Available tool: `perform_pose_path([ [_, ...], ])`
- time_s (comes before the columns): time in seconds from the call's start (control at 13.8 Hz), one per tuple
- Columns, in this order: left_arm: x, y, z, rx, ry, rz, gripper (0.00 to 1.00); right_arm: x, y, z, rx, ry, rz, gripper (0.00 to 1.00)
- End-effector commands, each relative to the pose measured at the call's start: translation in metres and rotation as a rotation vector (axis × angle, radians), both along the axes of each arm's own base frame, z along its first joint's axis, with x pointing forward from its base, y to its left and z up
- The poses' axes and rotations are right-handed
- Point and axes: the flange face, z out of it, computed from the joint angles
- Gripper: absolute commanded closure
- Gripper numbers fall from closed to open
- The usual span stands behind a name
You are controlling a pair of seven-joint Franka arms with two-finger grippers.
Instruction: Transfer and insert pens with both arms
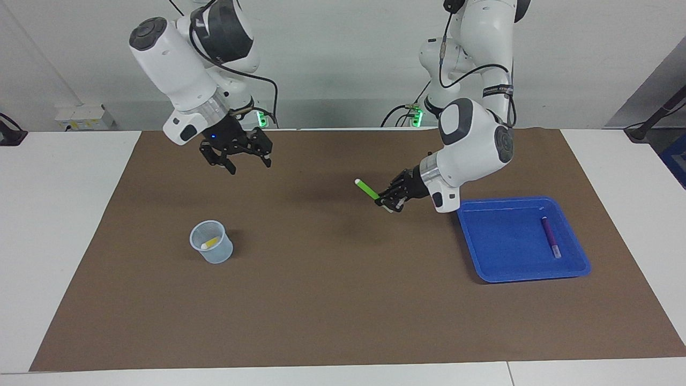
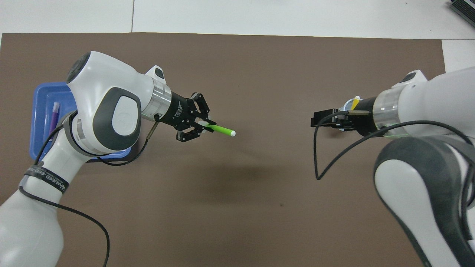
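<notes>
Green pen, slim with a pale rounded tip, is pinched in the left gripper above the brown mat | right gripper hangs with fingers wide, empty | yellow pen leans in the clear plastic cup | purple pen lies in the glossy blue tray

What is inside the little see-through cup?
A yellow pen leans inside the clear cup, its pale cap by the rim. Nothing else shows through the cup's wall. In the overhead view the right gripper covers most of the cup.
</notes>
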Motion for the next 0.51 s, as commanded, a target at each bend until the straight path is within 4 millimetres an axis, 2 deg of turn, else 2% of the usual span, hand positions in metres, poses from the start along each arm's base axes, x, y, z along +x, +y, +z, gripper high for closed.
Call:
perform_pose_path([
  [0.0, -0.012, -0.028, -0.001, -0.039, 0.037, 0.133, 1.00, -0.004, 0.036, -0.009, 0.071, -0.044, -0.178, 0.00],
  [0.07, -0.023, -0.050, -0.003, -0.044, 0.020, 0.142, 1.00, -0.003, 0.040, -0.013, 0.081, -0.038, -0.192, 0.00],
  [0.22, -0.034, -0.080, -0.007, -0.090, 0.059, 0.300, 1.00, -0.001, 0.046, -0.026, 0.084, -0.014, -0.179, 0.00],
  [0.36, -0.039, -0.090, -0.006, -0.135, 0.111, 0.387, 1.00, 0.001, 0.052, -0.038, 0.080, -0.002, -0.134, 0.00],
  [0.43, -0.039, -0.087, -0.008, -0.143, 0.128, 0.397, 1.00, -0.001, 0.056, -0.042, 0.068, -0.011, -0.052, 0.00],
])
